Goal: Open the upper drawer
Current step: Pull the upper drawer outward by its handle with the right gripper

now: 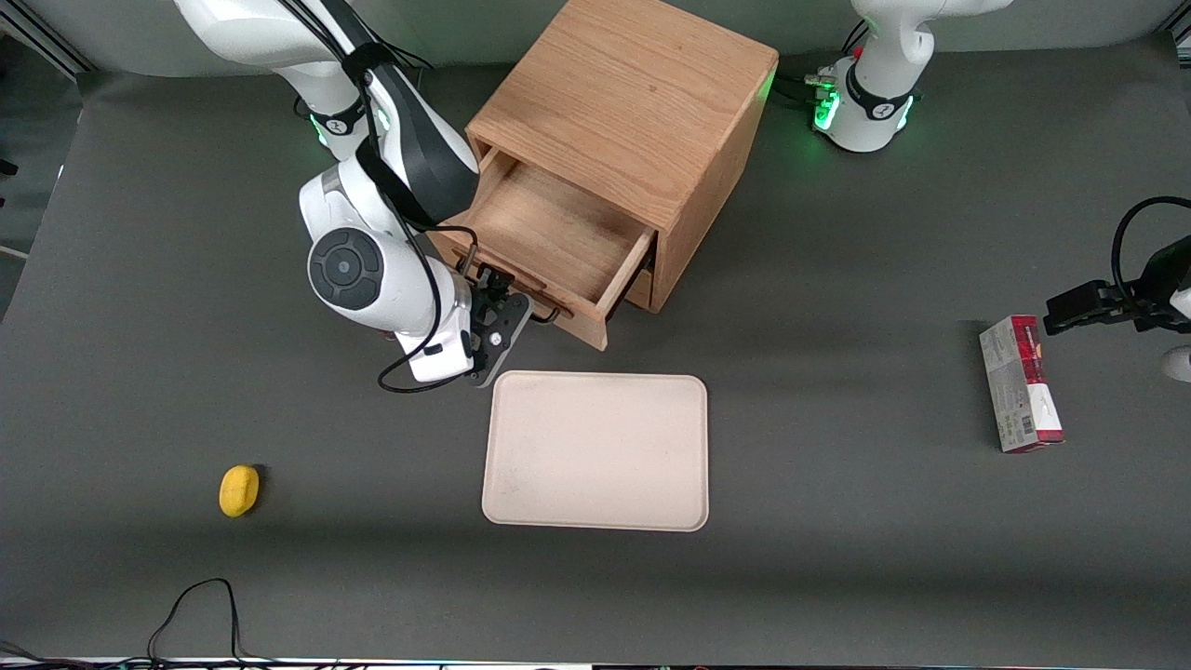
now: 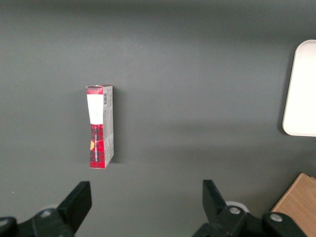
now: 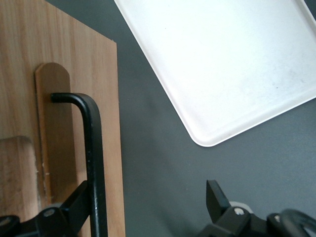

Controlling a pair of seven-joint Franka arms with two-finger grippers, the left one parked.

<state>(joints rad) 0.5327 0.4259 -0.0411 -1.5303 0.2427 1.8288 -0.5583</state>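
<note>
On the dark grey bench (image 1: pixel 837 521) stands a cube-shaped oak cabinet (image 1: pixel 633 102), set at an angle, with its front turned toward the working arm's end. Its upper drawer (image 1: pixel 549 237) is pulled well out, so the shallow wooden tray body lies open to view from above and looks bare inside. Under it, just a strip of the matching lower drawer (image 1: pixel 640 284) shows, pushed in.

Nearer the front camera than the cabinet lies a flat cream tray (image 1: pixel 595 451), close to the drawer front but not touching it. Toward the parked arm's end of the bench lies a red and white box (image 1: pixel 1021 383) on its side. Toward the working arm's end, nearer the front camera, sits a small yellow object (image 1: pixel 239 490).

The claw (image 1: pixel 502 312) is at the upper drawer's front, at the dark metal bar handle (image 3: pixel 94 163). The wrist view shows its fingers (image 3: pixel 74 205) spread wide, one lying just beside the bar and the other well off over the bench, so nothing is clamped between them.
</note>
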